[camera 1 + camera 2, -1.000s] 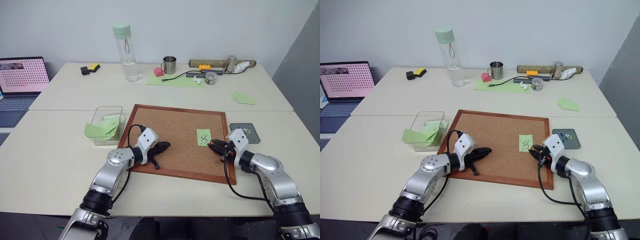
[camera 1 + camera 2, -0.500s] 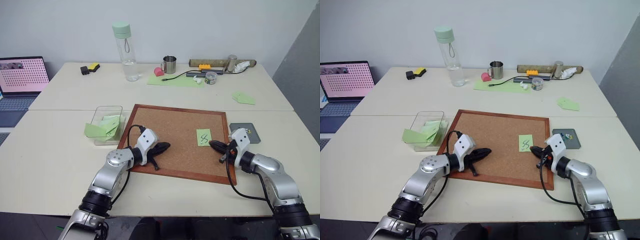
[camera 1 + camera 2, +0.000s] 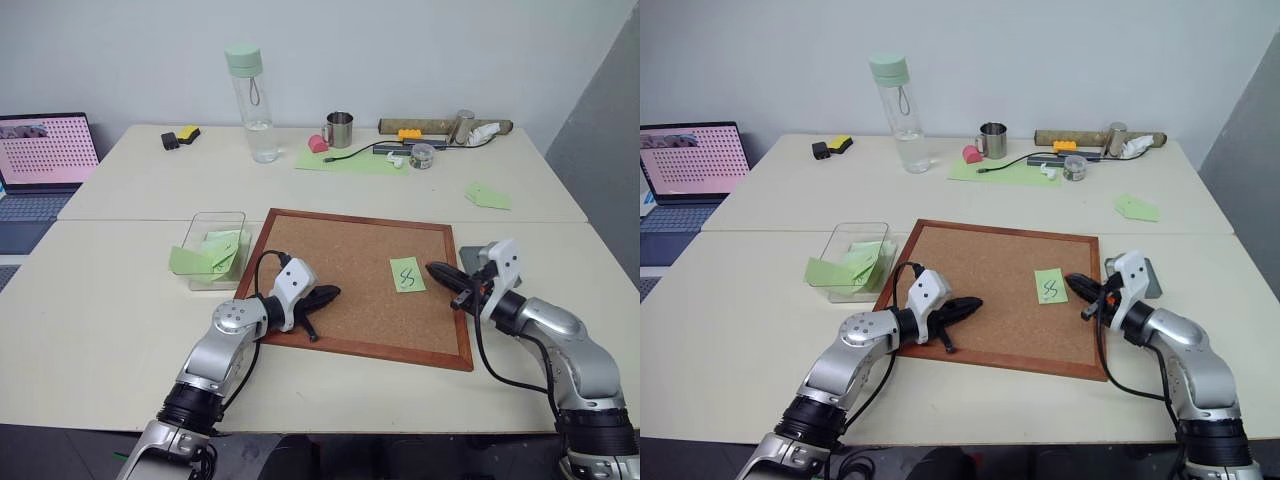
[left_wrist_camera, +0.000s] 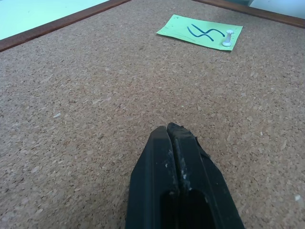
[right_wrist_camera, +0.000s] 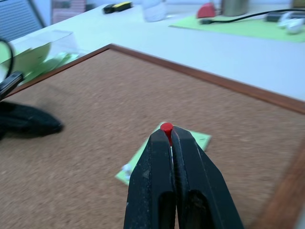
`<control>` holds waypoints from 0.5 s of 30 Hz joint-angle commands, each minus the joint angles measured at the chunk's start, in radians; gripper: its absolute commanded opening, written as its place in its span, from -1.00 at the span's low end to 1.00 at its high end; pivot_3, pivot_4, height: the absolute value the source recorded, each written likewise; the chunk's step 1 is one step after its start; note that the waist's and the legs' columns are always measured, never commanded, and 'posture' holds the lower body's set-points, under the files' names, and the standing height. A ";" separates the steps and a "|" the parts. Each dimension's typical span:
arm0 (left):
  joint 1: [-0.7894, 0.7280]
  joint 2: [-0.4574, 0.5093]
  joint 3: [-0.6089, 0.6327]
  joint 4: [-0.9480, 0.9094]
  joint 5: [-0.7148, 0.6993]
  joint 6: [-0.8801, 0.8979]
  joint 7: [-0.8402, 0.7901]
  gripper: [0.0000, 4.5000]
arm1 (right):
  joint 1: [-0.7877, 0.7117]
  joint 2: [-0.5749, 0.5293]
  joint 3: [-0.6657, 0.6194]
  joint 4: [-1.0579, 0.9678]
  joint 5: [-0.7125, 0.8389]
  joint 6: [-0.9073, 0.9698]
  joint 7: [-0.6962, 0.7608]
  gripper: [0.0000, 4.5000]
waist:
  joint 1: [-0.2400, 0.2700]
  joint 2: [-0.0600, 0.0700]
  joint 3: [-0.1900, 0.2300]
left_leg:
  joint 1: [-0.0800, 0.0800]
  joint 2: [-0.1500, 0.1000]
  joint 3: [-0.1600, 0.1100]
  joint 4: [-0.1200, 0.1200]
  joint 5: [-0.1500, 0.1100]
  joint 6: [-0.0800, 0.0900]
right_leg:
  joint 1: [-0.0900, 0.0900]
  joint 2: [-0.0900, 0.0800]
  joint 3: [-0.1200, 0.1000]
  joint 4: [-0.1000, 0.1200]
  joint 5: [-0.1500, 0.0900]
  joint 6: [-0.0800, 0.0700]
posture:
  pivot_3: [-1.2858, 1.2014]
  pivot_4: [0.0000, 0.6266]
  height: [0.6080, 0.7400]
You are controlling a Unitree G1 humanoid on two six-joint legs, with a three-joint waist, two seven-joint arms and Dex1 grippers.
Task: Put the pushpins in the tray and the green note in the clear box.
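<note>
Bright, even light; blurred wrist backgrounds

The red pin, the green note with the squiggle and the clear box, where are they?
red pin (image 5: pixel 166 127), right wrist view: its head, between the fingers.
green note (image 3: pixel 406 275), left eye view: its middle.
clear box (image 3: pixel 217 216), left eye view: its far rim.

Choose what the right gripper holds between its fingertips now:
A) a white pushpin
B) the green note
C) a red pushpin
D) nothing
C: in the right wrist view the right gripper is shut on a red pushpin, above the green note still lying on the cork board.
</note>
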 commanded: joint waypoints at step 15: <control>0.014 0.005 -0.025 0.059 0.030 0.033 0.000 -1.00 | -0.020 -0.107 -0.081 0.112 -0.155 0.072 -0.180 -0.23 | 0.000 0.000 0.000 | 0.000 0.000 0.000 0.000 0.000 0.000 | 0.000 0.000 0.000 0.000 0.000 0.000 | 0.03 -0.52 1.00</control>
